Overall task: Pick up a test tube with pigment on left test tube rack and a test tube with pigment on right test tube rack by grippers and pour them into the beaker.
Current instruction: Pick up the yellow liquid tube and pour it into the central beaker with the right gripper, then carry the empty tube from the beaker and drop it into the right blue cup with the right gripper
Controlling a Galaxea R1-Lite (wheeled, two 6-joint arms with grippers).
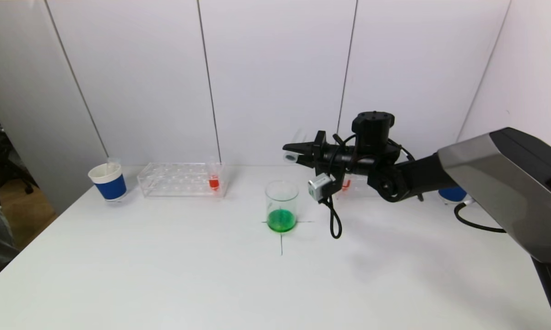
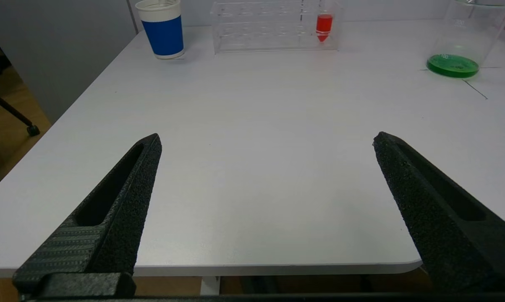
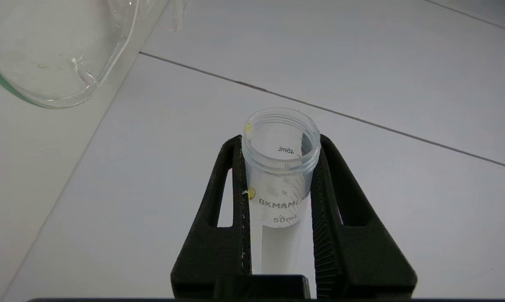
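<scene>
The beaker [image 1: 281,206] stands mid-table with green liquid in its bottom. My right gripper [image 1: 294,153] is shut on a clear tube [image 3: 279,167] and holds it roughly level above and just right of the beaker's rim, mouth toward the beaker [image 3: 55,50]. The tube looks empty apart from small yellow drops. The left rack [image 1: 181,179] holds one tube with red pigment [image 1: 214,178]. The right rack is mostly hidden behind my right arm; a bit of red [image 1: 346,184] shows there. My left gripper [image 2: 268,140] is open and empty over the table's near edge.
A blue-banded paper cup [image 1: 108,182] stands left of the left rack. A second blue cup [image 1: 451,194] shows partly behind my right arm. A black cross [image 1: 281,238] is marked on the white table under the beaker. Grey wall panels stand close behind.
</scene>
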